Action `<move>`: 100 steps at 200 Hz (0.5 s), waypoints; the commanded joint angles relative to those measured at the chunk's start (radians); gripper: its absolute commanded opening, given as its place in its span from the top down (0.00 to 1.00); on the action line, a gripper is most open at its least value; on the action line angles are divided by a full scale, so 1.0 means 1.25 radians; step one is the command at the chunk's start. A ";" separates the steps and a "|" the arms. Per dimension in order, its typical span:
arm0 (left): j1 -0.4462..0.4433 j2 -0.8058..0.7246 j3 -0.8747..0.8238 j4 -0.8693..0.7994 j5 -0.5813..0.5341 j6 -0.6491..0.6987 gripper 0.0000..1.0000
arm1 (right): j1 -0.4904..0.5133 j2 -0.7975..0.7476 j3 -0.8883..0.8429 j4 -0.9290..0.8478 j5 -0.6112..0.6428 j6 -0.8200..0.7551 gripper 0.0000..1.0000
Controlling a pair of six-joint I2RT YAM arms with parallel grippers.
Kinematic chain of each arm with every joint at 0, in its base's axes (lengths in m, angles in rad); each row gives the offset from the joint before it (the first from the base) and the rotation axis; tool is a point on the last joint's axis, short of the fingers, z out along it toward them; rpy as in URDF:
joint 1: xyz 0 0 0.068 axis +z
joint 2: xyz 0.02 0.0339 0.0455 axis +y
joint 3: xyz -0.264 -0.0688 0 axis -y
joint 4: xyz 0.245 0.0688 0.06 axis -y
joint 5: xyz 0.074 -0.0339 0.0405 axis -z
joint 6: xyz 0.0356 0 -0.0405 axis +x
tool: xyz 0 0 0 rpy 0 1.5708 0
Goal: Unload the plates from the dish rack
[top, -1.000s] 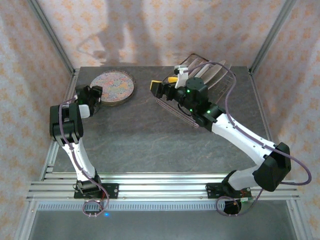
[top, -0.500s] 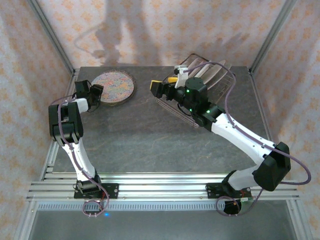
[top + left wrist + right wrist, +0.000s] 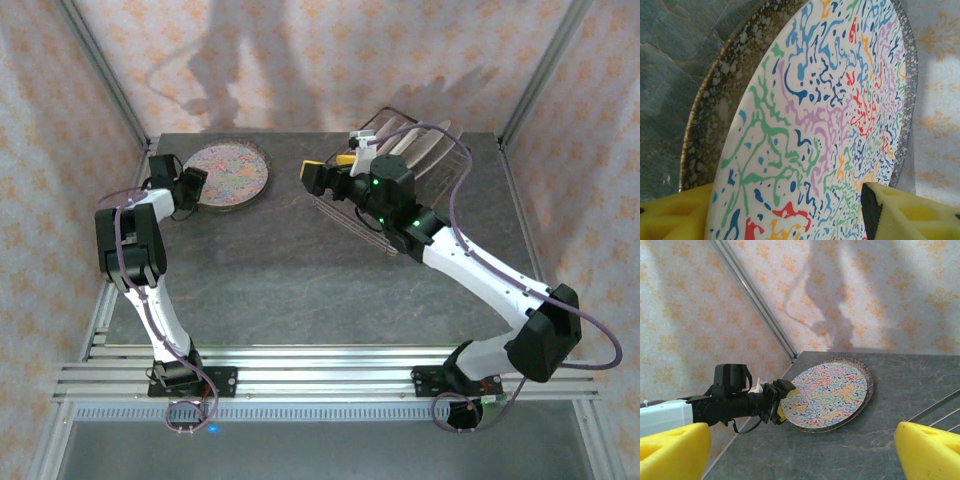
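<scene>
I am watching the left end effector [image 3: 190, 181] standing open at the far left corner of the surface [image 3: 300, 270]. Its yellow foam pads [image 3: 675, 212] are sitting either side of the near-left rim of the floral plate [image 3: 232, 172], with a wide gap between them. That plate is lying flat and face up. It is round, glossy and white, and covered in multicolour squiggles inside a grey speckled rim. It is resting on a slightly wider speckled plate [image 3: 715, 110] with a brown-gold edge.

The right end effector [image 3: 318, 178] is hanging open and empty. Its yellow pads are spread apart, pointing left toward that stack from just beside the near-left side of the dish rack [image 3: 452, 165].

The rack is a thin wire basket sitting toward the far right corner. The pale plates [image 3: 420, 143] in it are standing on edge and leaning, their rims running toward the far right.

The surface is looking like dark grey veined stone. Aluminium rails are running along its near edge, and walls with an orange flower print are closing in the sides and back.
</scene>
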 commanded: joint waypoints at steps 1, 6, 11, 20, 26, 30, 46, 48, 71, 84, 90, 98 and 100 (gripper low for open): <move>0.010 0.015 0.033 -0.069 -0.030 0.027 0.34 | 0.004 -0.005 0.028 -0.001 0.014 0.007 0.06; 0.010 0.016 0.035 -0.074 -0.030 0.027 0.34 | 0.004 -0.005 0.028 -0.001 0.013 0.007 0.05; 0.010 0.015 0.040 -0.082 -0.032 0.028 0.34 | 0.004 -0.005 0.029 -0.001 0.013 0.008 0.06; 0.010 0.019 0.049 -0.096 -0.032 0.030 0.33 | 0.004 -0.005 0.029 -0.001 0.013 0.008 0.05; 0.010 0.020 0.055 -0.107 -0.034 0.033 0.33 | 0.004 -0.005 0.029 -0.002 0.013 0.009 0.06; 0.010 0.022 0.060 -0.113 -0.036 0.034 0.33 | 0.005 -0.005 0.029 -0.002 0.014 0.009 0.06; 0.010 0.028 0.076 -0.138 -0.039 0.039 0.32 | 0.004 -0.006 0.028 -0.002 0.015 0.011 0.06; 0.010 0.029 0.078 -0.140 -0.039 0.039 0.32 | 0.005 -0.006 0.028 -0.002 0.015 0.012 0.06; 0.010 0.038 0.095 -0.160 -0.037 0.043 0.31 | 0.005 -0.007 0.026 -0.002 0.015 0.013 0.06; 0.010 0.044 0.106 -0.180 -0.041 0.046 0.31 | 0.005 -0.007 0.027 -0.004 0.017 0.014 0.05; 0.010 0.046 0.111 -0.189 -0.042 0.048 0.31 | 0.004 -0.007 0.028 -0.005 0.018 0.013 0.05; 0.010 0.049 0.118 -0.201 -0.043 0.050 0.31 | 0.004 -0.008 0.028 -0.006 0.020 0.015 0.05; 0.010 0.050 0.119 -0.203 -0.044 0.051 0.31 | 0.004 -0.007 0.026 -0.006 0.019 0.015 0.05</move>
